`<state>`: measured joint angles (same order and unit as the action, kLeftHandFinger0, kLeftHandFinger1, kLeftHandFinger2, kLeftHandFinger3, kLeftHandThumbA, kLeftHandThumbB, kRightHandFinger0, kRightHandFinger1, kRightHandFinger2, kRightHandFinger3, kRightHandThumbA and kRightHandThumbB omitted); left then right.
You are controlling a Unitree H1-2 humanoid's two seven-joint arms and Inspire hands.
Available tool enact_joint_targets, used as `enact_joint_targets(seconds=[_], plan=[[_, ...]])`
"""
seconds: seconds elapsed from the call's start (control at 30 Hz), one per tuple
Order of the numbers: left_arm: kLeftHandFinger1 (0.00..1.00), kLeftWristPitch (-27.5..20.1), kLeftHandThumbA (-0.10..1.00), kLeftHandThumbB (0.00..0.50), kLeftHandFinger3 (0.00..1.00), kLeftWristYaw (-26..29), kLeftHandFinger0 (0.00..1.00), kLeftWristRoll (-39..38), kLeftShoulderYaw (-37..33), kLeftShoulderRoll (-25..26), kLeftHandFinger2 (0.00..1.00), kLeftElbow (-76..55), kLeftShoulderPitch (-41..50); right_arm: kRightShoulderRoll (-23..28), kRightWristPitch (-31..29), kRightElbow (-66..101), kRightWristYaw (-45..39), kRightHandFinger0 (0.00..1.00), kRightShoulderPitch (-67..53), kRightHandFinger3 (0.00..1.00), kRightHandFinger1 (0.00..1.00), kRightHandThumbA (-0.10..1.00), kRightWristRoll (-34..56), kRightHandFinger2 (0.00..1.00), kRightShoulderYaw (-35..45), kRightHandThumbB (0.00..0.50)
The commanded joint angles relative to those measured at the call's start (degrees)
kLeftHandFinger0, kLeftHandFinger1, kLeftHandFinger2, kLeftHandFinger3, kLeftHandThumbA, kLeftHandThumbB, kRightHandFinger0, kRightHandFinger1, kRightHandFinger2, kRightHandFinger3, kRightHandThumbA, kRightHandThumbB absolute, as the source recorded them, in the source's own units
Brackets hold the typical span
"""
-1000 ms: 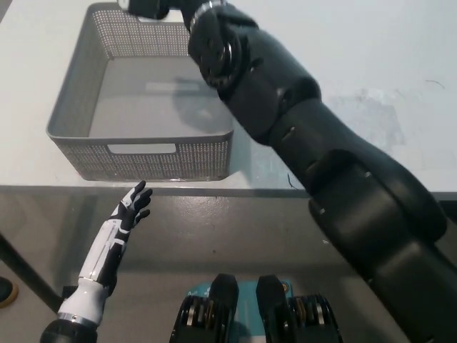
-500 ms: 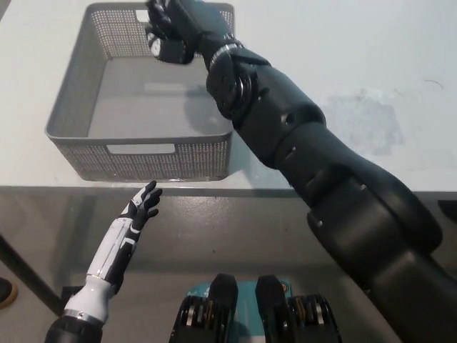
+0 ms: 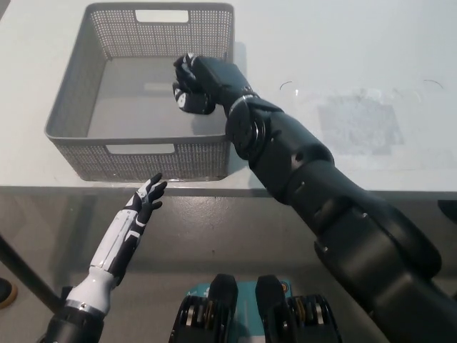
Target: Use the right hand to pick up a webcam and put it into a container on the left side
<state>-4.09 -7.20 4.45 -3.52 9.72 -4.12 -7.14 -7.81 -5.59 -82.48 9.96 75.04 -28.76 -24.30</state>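
My black right hand [image 3: 202, 83] hovers over the right side of the grey mesh basket [image 3: 143, 158], inside its rim. Its fingers are curled shut around a small dark webcam [image 3: 187, 98], which is mostly hidden by them. The basket's floor looks bare where it shows. My white left hand [image 3: 146, 203] rests open in front of the table's edge, below the basket's front wall, fingers spread and holding nothing.
The basket stands at the left of a white table [image 3: 343, 43]. A scuffed patch [image 3: 357, 121] marks the tabletop to the right of my arm. The table's front edge [image 3: 214, 189] runs just in front of the basket.
My right hand has come from past the basket's far rim toward me and down, to over the basket's right side. The left hand has drifted slightly right.
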Motion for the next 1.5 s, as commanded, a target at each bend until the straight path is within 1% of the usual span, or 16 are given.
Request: enact_joint_targets(seconds=[0.0, 0.1, 0.13, 0.17, 0.23, 0.27, 0.3, 0.33, 0.43, 0.47, 0.77, 0.93, 1.03, 1.33, 1.4, 1.47], plan=[[1.0, -0.13, 1.0, 0.13, 1.0, -1.14, 1.0, 0.23, -0.34, 1.18, 1.0, -1.14, -1.9, 0.39, -1.19, 0.59, -0.19, 0.0, 2.0, 0.72, 0.48, -0.1, 0.12, 0.86, -0.45, 0.21], [1.0, -0.11, 1.0, 0.132, 1.0, -1.34, 1.0, 0.13, -0.27, 1.17, 1.0, -1.1, -2.02, 0.25, -1.77, 0.61, -0.17, 0.02, 1.64, 0.75, 0.52, -0.1, -0.27, 0.88, -0.99, 0.191], [1.0, -0.06, 1.0, 0.132, 1.0, -1.41, 1.0, 0.15, -0.24, 1.18, 1.0, -1.12, -2.04, 0.17, -1.42, 0.6, -0.24, 0.07, 1.82, 0.83, 0.57, -0.1, -0.53, 0.93, -1.29, 0.196], [1.0, -0.08, 1.0, 0.131, 1.0, -1.53, 1.0, 0.13, -0.21, 1.21, 1.0, -1.08, -2.07, 0.13, -0.96, 0.61, -0.36, 0.25, 2.14, 0.97, 0.71, 0.0, -0.96, 1.0, -1.84, 0.217], [1.0, -0.09, 1.0, 0.127, 1.0, -1.59, 1.0, 0.45, -0.26, 1.36, 1.0, -1.06, -2.07, 0.16, -0.07, 0.6, -2.19, 0.67, 2.94, 1.0, 0.94, 0.4, -1.15, 1.0, -2.51, 0.313], [1.0, -0.22, 1.0, 0.126, 1.0, -1.6, 1.0, 0.66, -0.32, 1.45, 1.0, -0.94, -2.05, 0.22, 0.07, 0.66, -3.55, 0.93, 3.24, 1.0, 1.0, 0.58, -0.61, 1.0, -2.35, 0.358], [1.0, -0.41, 1.0, 0.126, 1.0, -1.64, 1.0, 0.71, -0.37, 1.49, 1.0, -0.8, -2.01, 0.32, -0.11, 0.75, -4.43, 0.99, 3.34, 1.0, 1.0, 0.62, -0.24, 1.0, -2.21, 0.378], [1.0, -0.59, 1.0, 0.127, 1.0, -1.65, 1.0, 0.78, -0.46, 1.47, 1.0, -0.75, -1.9, 0.47, -0.53, 0.84, -4.99, 1.0, 3.27, 1.0, 1.0, 0.74, -0.02, 1.0, -2.14, 0.411], [1.0, -0.55, 1.0, 0.131, 1.0, -1.6, 1.0, 0.67, -0.57, 1.27, 1.0, -0.87, -1.5, 0.83, -0.91, 1.32, -6.27, 1.0, 3.56, 1.0, 1.0, 0.99, 0.4, 1.0, -1.87, 0.438], [1.0, -0.57, 1.0, 0.132, 1.0, -1.6, 1.0, 0.71, -0.72, 1.18, 1.0, -1.13, -0.81, 0.71, -0.9, 1.41, -6.27, 1.0, 3.08, 1.0, 1.0, 1.0, 0.36, 1.0, -1.93, 0.441], [1.0, -1.19, 1.0, 0.125, 1.0, -1.08, 1.0, 0.84, -1.51, 0.72, 1.0, -1.41, 2.09, 3.0, -7.94, 6.09, -4.52, 1.0, 5.29, 1.0, 1.0, 1.0, 5.43, 1.0, 3.42, 0.438], [1.0, -0.83, 1.0, 0.119, 1.0, -1.13, 1.0, 0.56, -1.62, 0.8, 1.0, -1.56, 2.74, 5.53, -8.65, 13.53, -5.04, 1.0, 6.93, 1.0, 1.0, 1.0, 7.53, 1.0, 8.16, 0.423], [1.0, -0.87, 1.0, 0.114, 1.0, -1.02, 1.0, 0.43, -1.61, 0.78, 1.0, -1.51, 3.1, 8.17, -8.39, 21.08, -7.26, 1.0, 6.96, 1.0, 1.0, 1.0, 10.63, 1.0, 12.27, 0.441], [1.0, -1.51, 1.0, 0.119, 1.0, -1.37, 1.0, -0.48, -1.59, 0.88, 1.0, -0.55, 3.88, 14.41, 1.11, 48.4, -12.4, 1.0, 1.35, 1.0, 1.0, 1.0, 16.94, 1.0, 21.04, 0.426], [1.0, -2.16, 1.0, 0.11, 1.0, -1.21, 1.0, -0.05, -1.72, 0.98, 1.0, -0.31, 4.05, 15.94, 2.34, 55.47, -13.09, 1.0, -1.64, 1.0, 1.0, 1.0, 18.47, 1.0, 22.81, 0.399], [1.0, -2.43, 1.0, 0.114, 1.0, -1.29, 1.0, -0.39, -1.73, 0.89, 1.0, -0.08, 4.27, 16.6, 4.29, 62.36, -13.63, 1.0, -4.55, 1.0, 1.0, 1.0, 21.41, 1.0, 25.19, 0.426]])
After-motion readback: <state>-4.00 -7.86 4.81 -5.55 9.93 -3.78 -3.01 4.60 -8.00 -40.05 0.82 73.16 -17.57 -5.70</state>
